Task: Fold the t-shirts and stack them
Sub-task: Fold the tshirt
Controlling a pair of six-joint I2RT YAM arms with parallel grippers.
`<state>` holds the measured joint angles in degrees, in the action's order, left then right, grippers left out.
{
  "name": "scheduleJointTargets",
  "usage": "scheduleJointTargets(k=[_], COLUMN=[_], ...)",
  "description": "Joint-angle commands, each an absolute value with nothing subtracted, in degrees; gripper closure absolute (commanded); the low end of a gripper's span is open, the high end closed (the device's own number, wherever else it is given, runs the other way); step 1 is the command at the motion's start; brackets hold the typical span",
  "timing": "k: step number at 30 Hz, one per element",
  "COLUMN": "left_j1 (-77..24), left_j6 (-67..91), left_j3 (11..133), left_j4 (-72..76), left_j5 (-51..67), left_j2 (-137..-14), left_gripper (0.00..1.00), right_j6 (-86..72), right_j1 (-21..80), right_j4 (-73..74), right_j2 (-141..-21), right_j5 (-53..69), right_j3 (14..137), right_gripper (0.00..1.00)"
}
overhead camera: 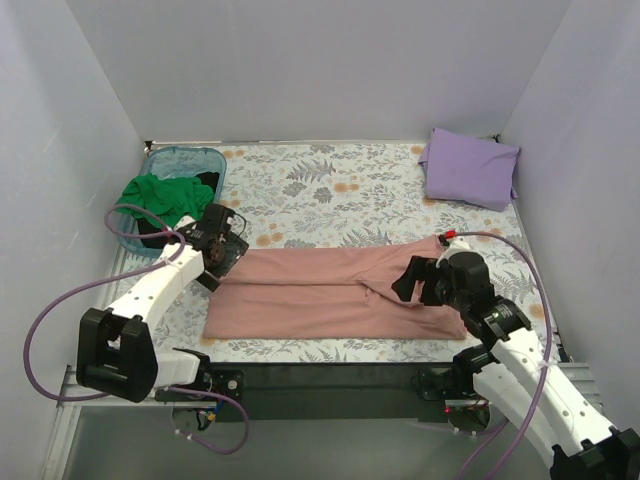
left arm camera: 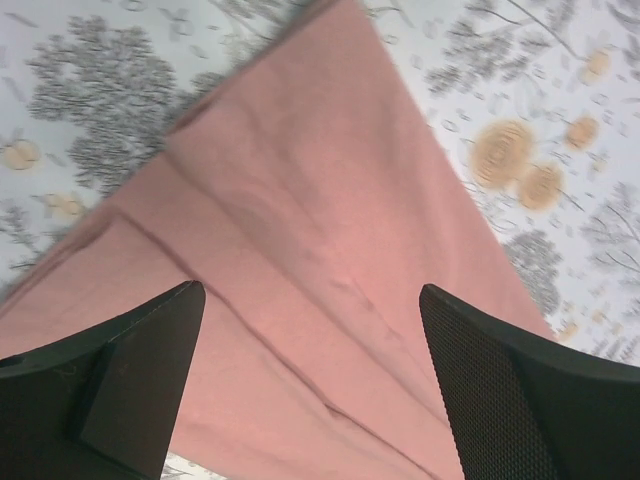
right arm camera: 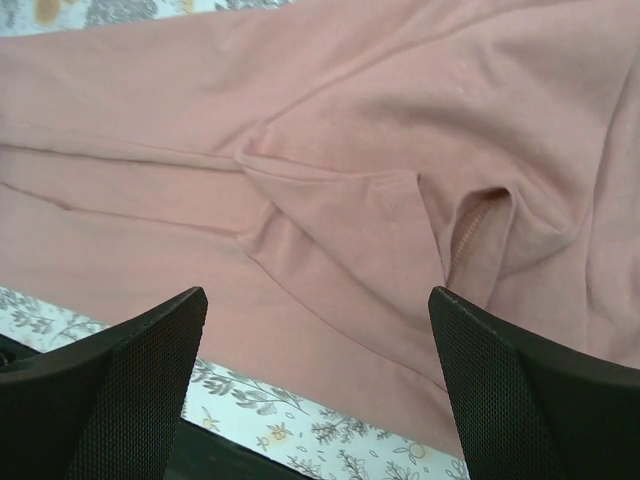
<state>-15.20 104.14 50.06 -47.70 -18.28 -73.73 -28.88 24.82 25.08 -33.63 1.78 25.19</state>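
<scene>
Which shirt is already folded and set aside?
The lavender shirt at the far right corner. The pink shirt lies half-folded along the near edge; the green shirt sits bunched in the tub.

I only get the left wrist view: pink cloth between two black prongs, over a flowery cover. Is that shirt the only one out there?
Observer: No. A lavender t-shirt lies folded at the far right corner of the table.
Operator: Any more hiding?
Observer: Yes. A green t-shirt sits bunched in a teal tub at the far left.
Operator: And what is the other arm up to?
Observer: The right end effector is open over the right end of the pink t-shirt, which lies stretched across the near side of the table.
</scene>
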Motion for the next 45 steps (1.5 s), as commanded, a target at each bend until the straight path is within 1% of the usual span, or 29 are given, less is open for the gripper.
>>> scheduleJointTargets(k=[1,3,7,10,13,16,19,20,23,28,30,32,33,35,38,39,42,45], left_j1=[-17.31,-17.93,-18.63,-18.63,-18.55,-18.63,-18.54,-18.63,-18.55,-18.63,-18.63,-18.63,-18.55,-18.55,-18.55,-18.54,-18.55,-18.54], left_j6=[101.52,101.95,100.9,101.07,102.3,104.58,106.08,106.34,107.93,108.19,108.11,107.93,108.02,108.02,107.49,107.4,107.23,107.31], left_j3=[53.25,54.05,53.88,52.48,50.98,49.66,47.55,47.2,46.32,45.88,45.97,45.97,45.97,46.05,45.97,45.88,45.79,45.7], left_j4=[-44.3,-43.07,-38.16,-36.21,-36.21,-38.14,-38.84,-39.28,-40.43,-40.52,-40.87,-40.96,-41.13,-41.22,-41.13,-41.22,-41.22,-41.57], left_j5=[-15.21,-14.42,-11.96,-13.0,-15.28,-16.08,-17.22,-17.84,-18.63,-17.75,-17.67,-17.75,-17.84,-17.58,-17.14,-17.14,-17.22,-17.49], left_j2=[-74.08,-76.28,-83.39,-86.39,-89.2,-91.05,-90.7,-90.27,-89.74,-89.3,-88.95,-88.33,-88.07,-87.28,-86.05,-85.61,-84.38,-83.41], left_gripper=[0.11,0.11,0.11,0.11,0.11,0.1,0.11,0.1,0.1,0.1,0.1,0.1,0.1,0.1,0.1,0.1,0.09,0.09], right_j6=[-27.25,-26.81,-26.98,-27.86,-29.7,-31.11,-34.27,-37.15,-43.22,-45.44,-42.29,-36.6,-34.74,-31.31,-28.75,-28.57,-25.85,-24.7], right_j1=[25.05,25.05,24.96,24.96,24.96,24.79,24.52,24.43,24.35,24.35,24.35,24.35,24.35,24.35,24.35,24.35,24.35,24.35], right_j4=[21.54,19.26,13.46,12.66,12.92,13.79,20.9,26.14,35.29,36.83,35.78,31.31,29.55,23.57,17.86,16.8,14.24,14.33], right_j2=[-39.87,-43.92,-56.82,-64.21,-67.4,-66.89,-63.83,-62.59,-56.0,-41.79,-38.69,-35.87,-35.6,-37.78,-47.26,-52.33,-60.69,-65.81], right_j5=[4.05,4.65,5.97,3.7,-1.65,-7.46,-15.45,-19.12,-22.58,-17.94,-14.96,-11.27,-6.46,-0.39,5.35,5.19,3.44,0.27], right_j3=[31.37,33.04,35.32,36.82,35.69,33.14,31.21,30.16,28.57,26.98,27.86,29.09,29.35,29.44,30.58,31.11,34.79,38.4], right_gripper=[0.02,0.02,0.02,0.02,0.02,0.02,0.02,0.02,0.02,0.02,0.02,0.02,0.01,0.02,0.02,0.02,0.02,0.03])
